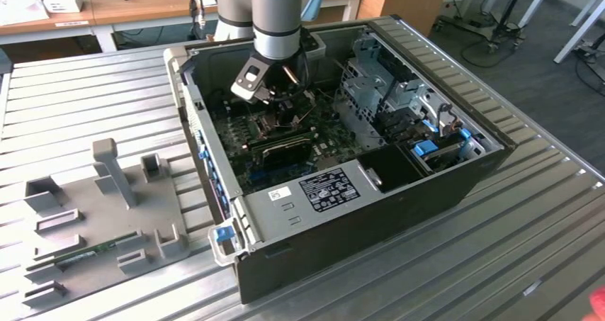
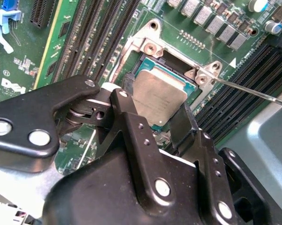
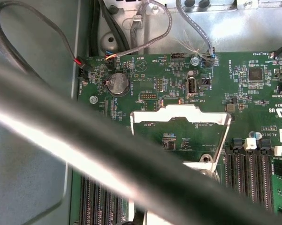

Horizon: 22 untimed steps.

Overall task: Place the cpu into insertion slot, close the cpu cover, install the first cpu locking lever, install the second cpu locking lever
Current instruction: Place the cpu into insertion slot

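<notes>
Down inside the open computer case (image 1: 397, 200), we see the gripper (image 2: 153, 104) clamped on two opposite edges of the cpu (image 2: 162, 89), which lies within the silvery rim of the insertion slot (image 2: 149, 48). Long black memory slots (image 2: 96, 33) crowd both sides of the socket, and a thin lever rod (image 2: 253, 92) juts past one corner. The cpu cover (image 3: 178, 113) stands raised off the socket.

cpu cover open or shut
Open: the cpu cover stands swung up in the first wrist view; the cpu shows bare in the second wrist view.
</notes>
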### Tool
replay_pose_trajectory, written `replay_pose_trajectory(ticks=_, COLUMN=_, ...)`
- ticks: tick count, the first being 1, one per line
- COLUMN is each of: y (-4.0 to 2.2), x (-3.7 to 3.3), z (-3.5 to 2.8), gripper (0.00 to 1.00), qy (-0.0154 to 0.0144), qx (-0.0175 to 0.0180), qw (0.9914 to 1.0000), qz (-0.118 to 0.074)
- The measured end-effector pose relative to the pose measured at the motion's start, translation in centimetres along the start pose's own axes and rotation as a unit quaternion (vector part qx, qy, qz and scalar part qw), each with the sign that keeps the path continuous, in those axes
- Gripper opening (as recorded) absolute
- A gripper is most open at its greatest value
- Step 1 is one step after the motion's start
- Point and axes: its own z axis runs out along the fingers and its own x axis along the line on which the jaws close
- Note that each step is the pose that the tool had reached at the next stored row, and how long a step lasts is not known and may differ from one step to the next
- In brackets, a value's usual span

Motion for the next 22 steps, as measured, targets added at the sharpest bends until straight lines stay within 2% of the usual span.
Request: replay_pose_trajectory(ticks=22, y=0.16, x=0.03, z=-0.05, gripper=0.54, qy=0.0008, qx=-0.0005, qw=1.00000, qz=0.000)
